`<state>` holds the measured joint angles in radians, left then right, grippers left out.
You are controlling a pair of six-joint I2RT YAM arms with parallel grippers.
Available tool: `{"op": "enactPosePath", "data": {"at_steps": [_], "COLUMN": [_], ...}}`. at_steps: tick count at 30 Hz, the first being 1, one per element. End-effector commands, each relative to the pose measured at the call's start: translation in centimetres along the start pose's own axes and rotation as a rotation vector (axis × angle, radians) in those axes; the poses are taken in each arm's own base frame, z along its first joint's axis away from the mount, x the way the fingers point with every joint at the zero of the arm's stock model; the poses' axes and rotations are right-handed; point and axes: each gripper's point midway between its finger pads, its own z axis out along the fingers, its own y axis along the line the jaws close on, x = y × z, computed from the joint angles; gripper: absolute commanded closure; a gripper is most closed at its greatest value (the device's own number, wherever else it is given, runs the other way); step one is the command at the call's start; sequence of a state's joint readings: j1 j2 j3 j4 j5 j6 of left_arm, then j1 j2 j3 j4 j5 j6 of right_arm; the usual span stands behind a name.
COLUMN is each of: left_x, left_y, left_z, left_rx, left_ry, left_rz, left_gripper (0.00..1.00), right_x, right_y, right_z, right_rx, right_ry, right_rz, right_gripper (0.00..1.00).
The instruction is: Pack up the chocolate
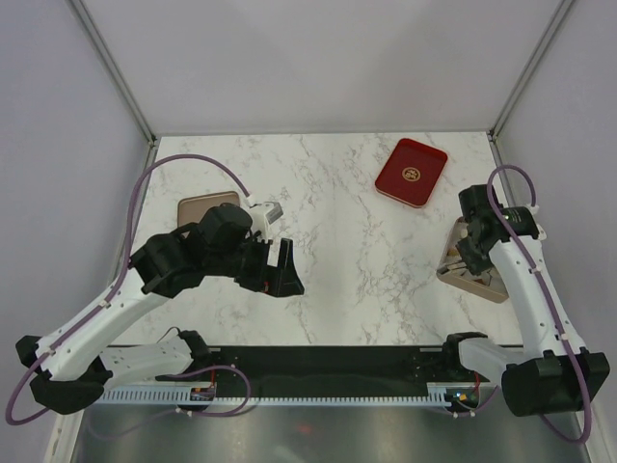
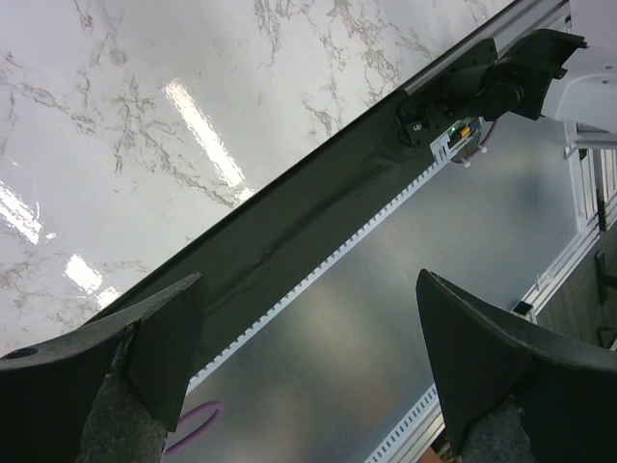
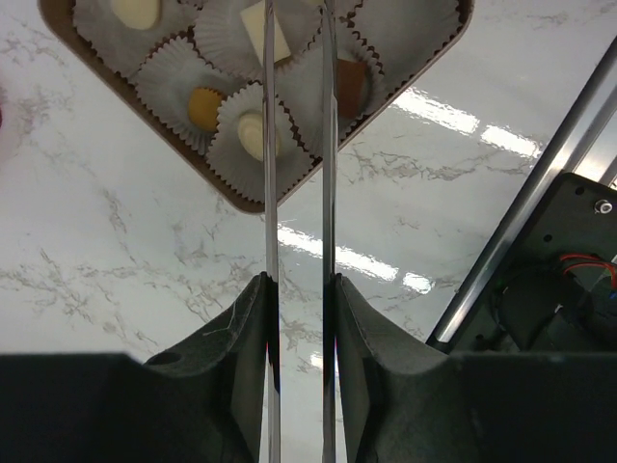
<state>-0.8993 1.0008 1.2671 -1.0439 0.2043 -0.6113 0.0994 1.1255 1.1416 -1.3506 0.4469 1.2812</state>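
Observation:
In the right wrist view the tan box (image 3: 253, 200) holds white paper cups with chocolate in them: a cream lump (image 3: 136, 10), a caramel one (image 3: 203, 106), a cream oval (image 3: 253, 133), a pale square (image 3: 253, 29) and a brown piece (image 3: 351, 87). My right gripper (image 3: 300, 282) is shut on thin metal tongs (image 3: 271, 174). Their two blades reach over the box and leave the frame at the top, so their tips are hidden. From above, the right gripper (image 1: 477, 246) hangs over that box (image 1: 461, 275). My left gripper (image 2: 310, 289) is open and empty, raised over the table's near edge (image 1: 284, 270).
A red tray with a gold emblem (image 1: 412, 172) lies at the back right. A tan lid (image 1: 204, 205) lies at the left, partly under the left arm. The black strip and metal rail (image 2: 318, 280) run along the table's front edge.

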Motion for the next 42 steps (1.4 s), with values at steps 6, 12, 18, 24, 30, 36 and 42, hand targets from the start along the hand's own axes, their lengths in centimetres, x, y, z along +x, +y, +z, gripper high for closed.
{"op": "enactPosePath", "data": {"at_steps": [6, 12, 18, 24, 30, 36, 42], "left_x": [-1.6, -1.4, -1.1, -1.2, -1.5, -1.7, -1.7], "left_y": [-0.3, 0.3, 0.3, 0.4, 0.3, 0.3, 0.6], "left_z": [-1.5, -1.4, -1.2, -1.2, -1.1, -0.8, -0.4], "left_rx": [-0.008, -0.031, -0.028, -0.033, -0.032, -0.037, -0.05], "left_ry": [-0.083, -0.088, -0.076, -0.085, -0.087, -0.084, -0.082], "left_rz": [0.071, 0.075, 0.069, 0.071, 0.069, 0.072, 0.072], "left_gripper": [0.03, 0.03, 0.03, 0.03, 0.02, 0.02, 0.02], "right_x": [-0.8, -0.9, -1.9, -2.3, -1.7, 0.0, 0.9], "right_y": [-6.2, -6.7, -5.7, -4.4, -4.0, -4.9, -6.0], "right_z": [1.1, 1.2, 0.2, -0.5, -0.7, -0.1, 0.3], "right_rx": [0.175, 0.182, 0.138, 0.112, 0.092, 0.103, 0.109], "right_ry": [-0.019, -0.021, -0.033, -0.007, 0.036, 0.098, 0.116], "right_rz": [0.054, 0.04, 0.017, -0.026, -0.059, -0.111, -0.116], "right_gripper": [0.66, 0.66, 0.66, 0.66, 0.67, 0.68, 0.68]}}
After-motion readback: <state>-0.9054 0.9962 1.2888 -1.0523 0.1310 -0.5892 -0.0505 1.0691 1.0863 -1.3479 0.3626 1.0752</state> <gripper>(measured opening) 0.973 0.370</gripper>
